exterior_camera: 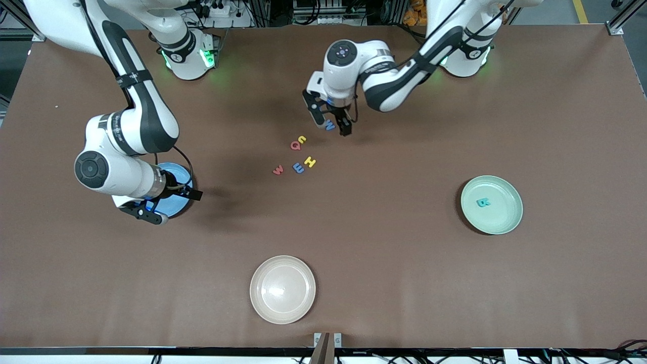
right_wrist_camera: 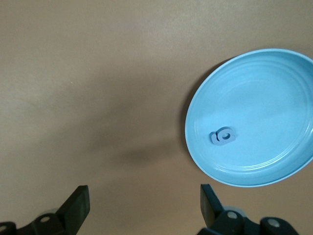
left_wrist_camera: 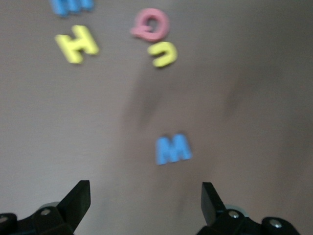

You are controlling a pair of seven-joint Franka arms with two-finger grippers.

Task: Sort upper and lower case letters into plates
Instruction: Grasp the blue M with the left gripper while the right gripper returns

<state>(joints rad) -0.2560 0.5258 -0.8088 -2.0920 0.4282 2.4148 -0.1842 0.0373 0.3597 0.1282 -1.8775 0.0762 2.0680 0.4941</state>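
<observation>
We see the brown table (exterior_camera: 384,263) evenly and fairly brightly lit from above in the front view, with soft, diffuse shadows spreading beneath both arms. A pale glare spot sits on the cream plate (exterior_camera: 282,289), and green light glows at the two bases. The left wrist view is blurred: the blue letter (left_wrist_camera: 172,149), the yellow H (left_wrist_camera: 77,43) and the pink Q (left_wrist_camera: 151,24) all have smeared edges, and faint streaky shadows cross the cloth. The right wrist view is sharper; the blue plate (right_wrist_camera: 274,93) shows a mild sheen, and a dim shadow patch lies beside it.
</observation>
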